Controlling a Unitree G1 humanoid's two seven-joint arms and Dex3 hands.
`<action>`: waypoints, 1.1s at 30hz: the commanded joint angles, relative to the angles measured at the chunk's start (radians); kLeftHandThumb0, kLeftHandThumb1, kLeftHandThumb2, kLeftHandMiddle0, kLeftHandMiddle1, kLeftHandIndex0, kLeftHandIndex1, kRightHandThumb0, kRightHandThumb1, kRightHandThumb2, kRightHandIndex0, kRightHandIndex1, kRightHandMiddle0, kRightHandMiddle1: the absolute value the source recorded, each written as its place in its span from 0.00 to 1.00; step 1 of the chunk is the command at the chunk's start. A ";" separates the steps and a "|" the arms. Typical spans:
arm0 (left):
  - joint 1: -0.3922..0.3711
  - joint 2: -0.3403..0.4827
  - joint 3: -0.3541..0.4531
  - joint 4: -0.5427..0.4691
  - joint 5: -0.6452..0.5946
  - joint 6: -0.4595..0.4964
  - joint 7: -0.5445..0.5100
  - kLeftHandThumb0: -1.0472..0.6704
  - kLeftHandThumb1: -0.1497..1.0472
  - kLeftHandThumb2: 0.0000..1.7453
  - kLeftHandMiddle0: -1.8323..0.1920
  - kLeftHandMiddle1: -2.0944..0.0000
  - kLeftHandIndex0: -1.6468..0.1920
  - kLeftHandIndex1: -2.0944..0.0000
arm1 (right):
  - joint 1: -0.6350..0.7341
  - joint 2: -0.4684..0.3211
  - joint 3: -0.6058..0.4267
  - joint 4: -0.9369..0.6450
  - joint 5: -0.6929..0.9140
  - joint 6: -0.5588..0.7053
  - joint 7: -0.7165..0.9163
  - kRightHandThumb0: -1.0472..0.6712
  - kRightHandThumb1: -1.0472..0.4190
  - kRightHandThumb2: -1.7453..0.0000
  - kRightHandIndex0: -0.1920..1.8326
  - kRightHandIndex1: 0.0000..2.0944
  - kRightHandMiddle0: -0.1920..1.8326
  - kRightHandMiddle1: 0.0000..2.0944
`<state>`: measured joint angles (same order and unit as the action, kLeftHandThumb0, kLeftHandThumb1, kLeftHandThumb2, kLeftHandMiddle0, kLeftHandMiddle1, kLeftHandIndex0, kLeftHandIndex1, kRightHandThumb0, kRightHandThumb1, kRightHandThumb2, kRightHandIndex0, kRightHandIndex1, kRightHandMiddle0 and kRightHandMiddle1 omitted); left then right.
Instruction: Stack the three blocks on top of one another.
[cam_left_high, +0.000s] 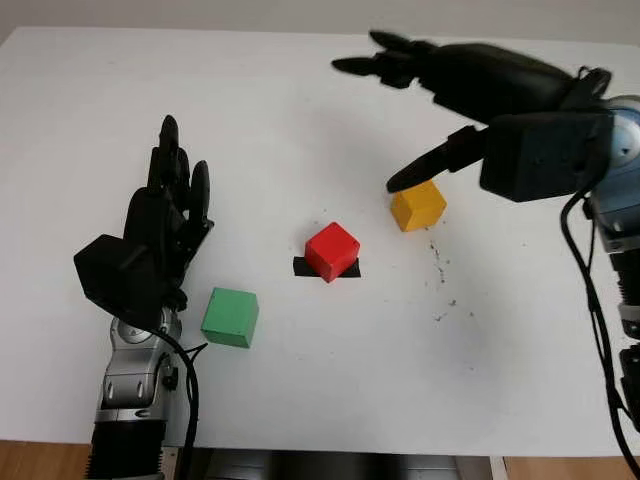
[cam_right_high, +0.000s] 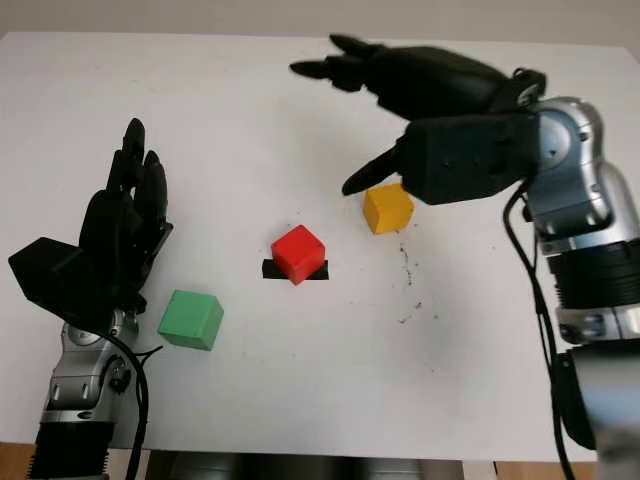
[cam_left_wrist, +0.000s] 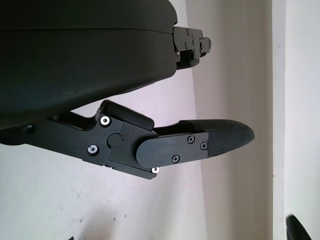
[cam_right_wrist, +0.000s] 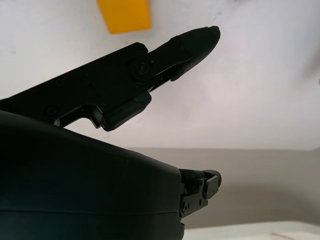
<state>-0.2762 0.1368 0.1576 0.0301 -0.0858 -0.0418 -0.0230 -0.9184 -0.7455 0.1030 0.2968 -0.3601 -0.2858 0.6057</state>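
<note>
white table (cam_left_high: 300, 400), grey wall behind (cam_right_wrist: 260, 175)

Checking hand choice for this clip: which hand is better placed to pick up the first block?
Probably the right hand: it hovers open just above the yellow block. The left hand is open beside the green block, not over it.

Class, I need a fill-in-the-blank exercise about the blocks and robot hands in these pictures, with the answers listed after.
1. The red block sits on a strip of ____ tape.
2. The right robot hand is open above the ____ block.
3. The block nearest the open left robot hand is ____.
4. The number of blocks stacked on another block is ____.

Answers: black; yellow; green; zero
</note>
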 joint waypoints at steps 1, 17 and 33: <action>-0.005 0.002 0.007 0.001 -0.006 -0.006 -0.002 0.17 1.00 0.31 0.95 0.97 0.92 0.98 | 0.003 -0.037 -0.026 -0.007 0.004 0.020 -0.002 0.20 0.12 0.97 0.08 0.04 0.19 0.09; -0.008 0.011 0.012 0.003 -0.017 -0.004 -0.020 0.18 1.00 0.30 0.94 0.97 0.92 0.97 | 0.098 -0.129 -0.010 -0.001 -0.084 0.018 -0.031 0.21 0.12 0.97 0.11 0.04 0.20 0.07; -0.004 0.015 0.018 0.000 -0.016 0.002 -0.025 0.17 1.00 0.31 0.95 0.97 0.92 0.97 | 0.111 -0.110 0.109 0.060 -0.237 -0.017 -0.107 0.20 0.13 0.97 0.13 0.04 0.22 0.06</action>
<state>-0.2792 0.1434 0.1715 0.0306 -0.0983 -0.0390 -0.0442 -0.8160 -0.8591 0.2051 0.3511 -0.5920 -0.2938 0.5061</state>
